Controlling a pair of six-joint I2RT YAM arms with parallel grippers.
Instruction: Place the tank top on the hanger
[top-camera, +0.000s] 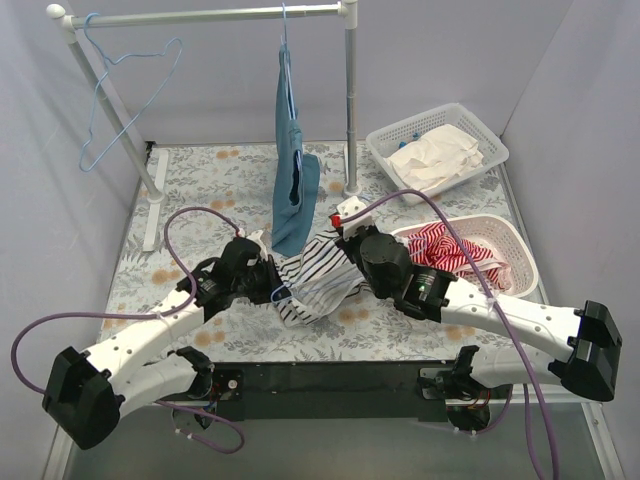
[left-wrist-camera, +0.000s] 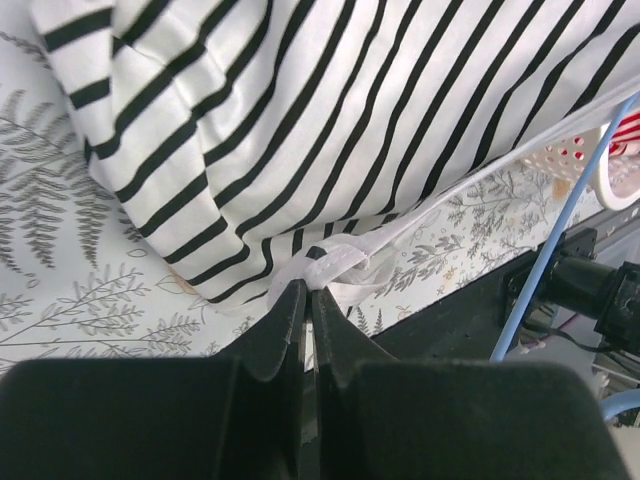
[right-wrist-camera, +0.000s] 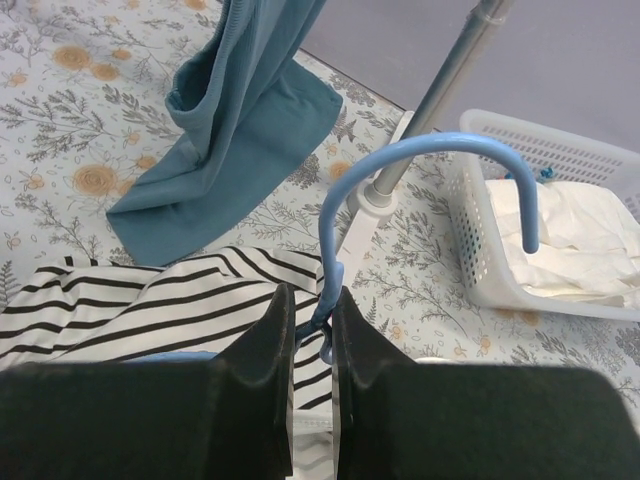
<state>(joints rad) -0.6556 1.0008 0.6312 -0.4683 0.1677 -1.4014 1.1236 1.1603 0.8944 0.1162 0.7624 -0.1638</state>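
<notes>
The tank top (top-camera: 318, 275), white with thin black stripes, hangs bunched between my two grippers above the middle of the table. My left gripper (top-camera: 264, 272) is shut on its white edge band, as the left wrist view shows (left-wrist-camera: 308, 290), with the striped fabric (left-wrist-camera: 330, 110) spread above the fingers. My right gripper (top-camera: 346, 238) is shut on the neck of the light-blue hanger (right-wrist-camera: 420, 150); its hook curves up from my right gripper (right-wrist-camera: 312, 302). A stretch of the hanger wire (left-wrist-camera: 560, 230) shows beside the fabric. The tank top (right-wrist-camera: 150, 310) lies just under the right fingers.
A teal-blue garment (top-camera: 293, 170) hangs from the white rail (top-camera: 210, 15), its hem on the table. A spare blue hanger (top-camera: 130, 90) hangs at the rail's left end. A white basket of white cloths (top-camera: 490, 140) and a pink basket (top-camera: 520, 245) with a red-striped garment stand on the right.
</notes>
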